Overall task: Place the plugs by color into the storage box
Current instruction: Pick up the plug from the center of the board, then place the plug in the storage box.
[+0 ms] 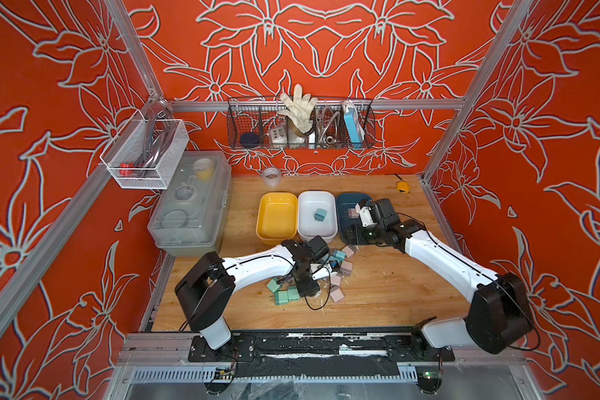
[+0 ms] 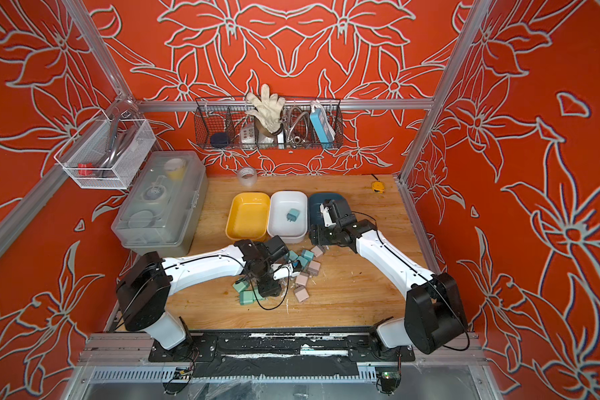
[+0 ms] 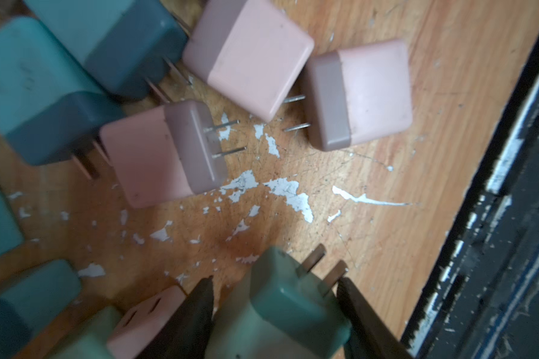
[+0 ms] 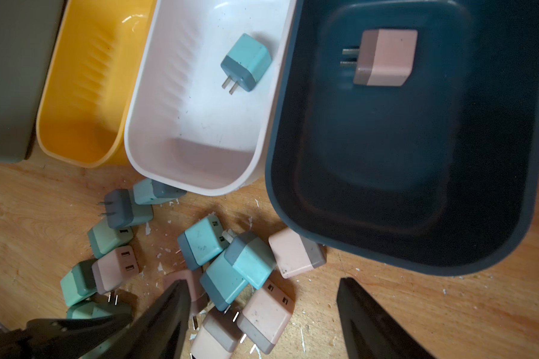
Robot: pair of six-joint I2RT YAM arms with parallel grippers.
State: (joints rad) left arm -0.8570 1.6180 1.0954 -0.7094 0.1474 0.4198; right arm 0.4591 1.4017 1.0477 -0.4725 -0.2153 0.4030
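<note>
**Sort barely started: two plugs binned, a third in the grip**

Table (image 1: 395, 294): carries everything. Trays are in a row at the back, loose plugs in front of them.

Trays:
- Yellow tray (image 1: 277, 221): empty.
- White tray (image 1: 310, 230): one plug.
- Dark blue tray (image 4: 386, 186): one plug.
- The mapping so far reads teal→white and pink→dark blue. My guess is mint→yellow.

Pile of plugs (image 4: 231, 270): this is the bulk of the job. Mint, teal and pink are mixed, some leaning on each other, just in front of the white and dark blue trays.

Right pincer (image 4: 262, 284): released, nothing between the fingers, hovering by the near rim of the dark blue tray.

Left pincer (image 3: 276, 279): down in the pile, clenched on a mint plug (image 3: 280, 310). Fingers sit on two opposite sides, prongs pointing away from the wrist. Can't tell whether the plug is off the table.

Teal plug (image 1: 318, 216): lying mid white tray.

Pink plug (image 4: 385, 57): on its side on the dark blue tray floor, toward the far end.

Remaining: drop the mint plug, then sort nearly the whole pile.
</note>
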